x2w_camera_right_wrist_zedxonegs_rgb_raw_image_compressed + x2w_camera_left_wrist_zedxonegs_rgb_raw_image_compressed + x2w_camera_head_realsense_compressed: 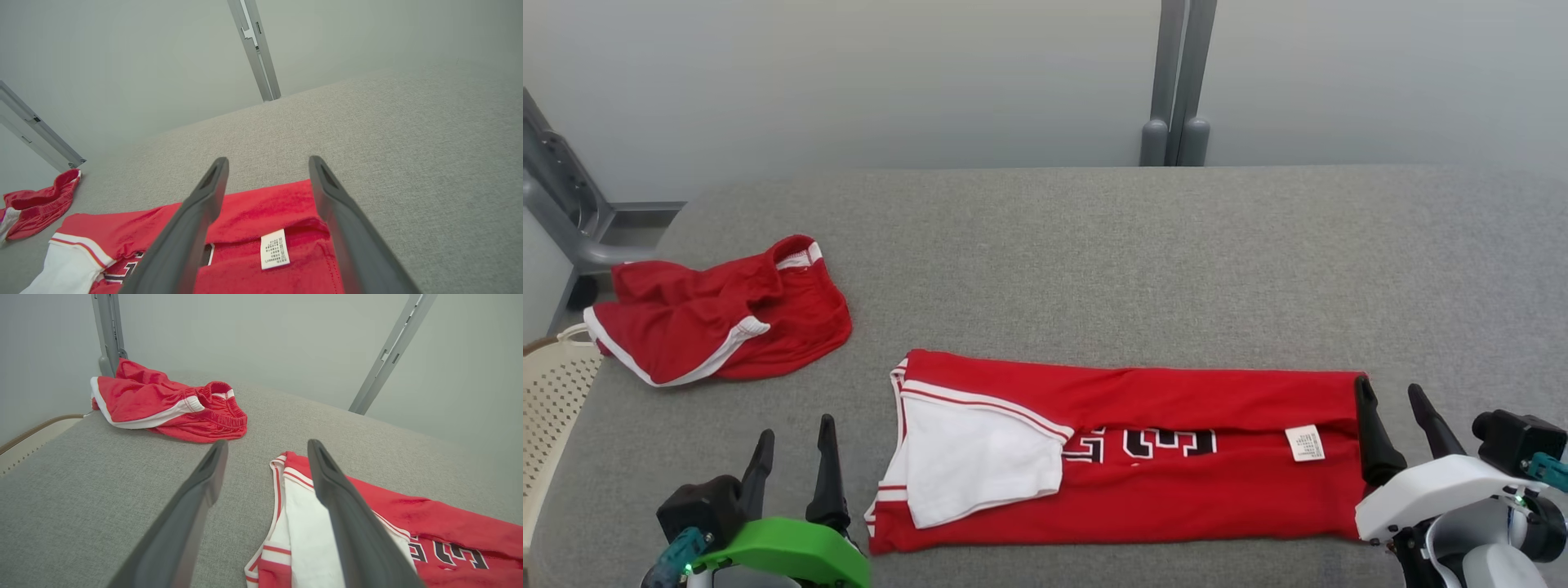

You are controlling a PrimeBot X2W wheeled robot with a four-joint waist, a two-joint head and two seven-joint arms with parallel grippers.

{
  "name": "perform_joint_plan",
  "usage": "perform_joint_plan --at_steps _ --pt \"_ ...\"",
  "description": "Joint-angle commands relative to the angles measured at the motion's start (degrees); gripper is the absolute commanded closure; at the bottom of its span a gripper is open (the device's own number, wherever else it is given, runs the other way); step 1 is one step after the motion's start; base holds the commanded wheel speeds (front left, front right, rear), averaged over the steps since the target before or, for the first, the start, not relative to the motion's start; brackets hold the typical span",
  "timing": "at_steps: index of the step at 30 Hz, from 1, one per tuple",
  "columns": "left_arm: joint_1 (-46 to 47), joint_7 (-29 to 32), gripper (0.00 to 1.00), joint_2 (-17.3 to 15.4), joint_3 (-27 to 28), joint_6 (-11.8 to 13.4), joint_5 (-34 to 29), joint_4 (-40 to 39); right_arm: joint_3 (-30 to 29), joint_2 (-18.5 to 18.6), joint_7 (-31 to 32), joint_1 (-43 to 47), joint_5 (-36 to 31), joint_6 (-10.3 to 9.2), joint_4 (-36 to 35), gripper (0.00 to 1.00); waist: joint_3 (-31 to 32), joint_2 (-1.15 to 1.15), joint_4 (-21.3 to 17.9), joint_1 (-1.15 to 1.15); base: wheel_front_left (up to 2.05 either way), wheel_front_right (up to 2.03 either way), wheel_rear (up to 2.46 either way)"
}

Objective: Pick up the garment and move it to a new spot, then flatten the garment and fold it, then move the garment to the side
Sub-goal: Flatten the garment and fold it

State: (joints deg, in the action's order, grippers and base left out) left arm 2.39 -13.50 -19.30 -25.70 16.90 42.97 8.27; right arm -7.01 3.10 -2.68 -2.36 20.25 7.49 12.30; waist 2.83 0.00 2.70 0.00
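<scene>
The garment is a red jersey with white trim and black-and-white numbers, folded into a long band lying left to right on the grey table; a white care label shows near its right end. My left gripper stands open just left of the jersey's armhole end, touching nothing. My right gripper is open at the jersey's right end, its left finger over the hem. The left wrist view has the jersey beside and under the right finger. In the right wrist view the jersey's right end lies between and below the open fingers.
Red shorts with white trim lie crumpled at the table's far left, also seen as shorts and shorts. A cream perforated basket stands off the table's left edge. Grey metal posts rise behind the grey table.
</scene>
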Motion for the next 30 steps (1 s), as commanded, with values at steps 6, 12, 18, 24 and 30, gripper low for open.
perform_joint_plan --at_steps 6,12,18,24,30 --pt "0.8 -1.5 0.00 1.3 3.5 -3.8 0.3 1.1 2.1 -0.2 -1.1 1.2 0.4 0.00 0.4 0.00 1.5 0.00 0.6 0.00 0.00 0.00 0.00" --pt "0.3 -1.7 0.00 1.9 5.9 -9.3 -4.5 2.6 6.8 -0.1 -2.1 2.5 -0.8 0.00 0.4 0.00 2.0 0.00 1.1 0.00 0.00 0.00 0.00" --pt "-0.6 -1.7 0.00 2.0 5.2 -11.9 -7.2 5.6 7.8 -0.1 -2.9 4.8 -2.3 0.00 -0.2 0.00 2.7 0.00 1.5 0.00 0.00 0.00 0.00" --pt "-2.3 -1.7 0.00 2.9 5.5 -12.2 -7.4 6.7 8.0 -0.1 -2.2 7.0 -3.1 0.00 -0.9 0.00 3.1 0.00 1.7 0.00 0.00 0.00 0.00" --pt "-2.2 -1.7 0.00 3.1 5.8 -13.1 -6.1 7.1 7.7 -0.1 -2.0 7.6 -3.8 0.00 -1.5 0.00 2.7 0.00 1.5 0.00 0.00 0.00 0.00"
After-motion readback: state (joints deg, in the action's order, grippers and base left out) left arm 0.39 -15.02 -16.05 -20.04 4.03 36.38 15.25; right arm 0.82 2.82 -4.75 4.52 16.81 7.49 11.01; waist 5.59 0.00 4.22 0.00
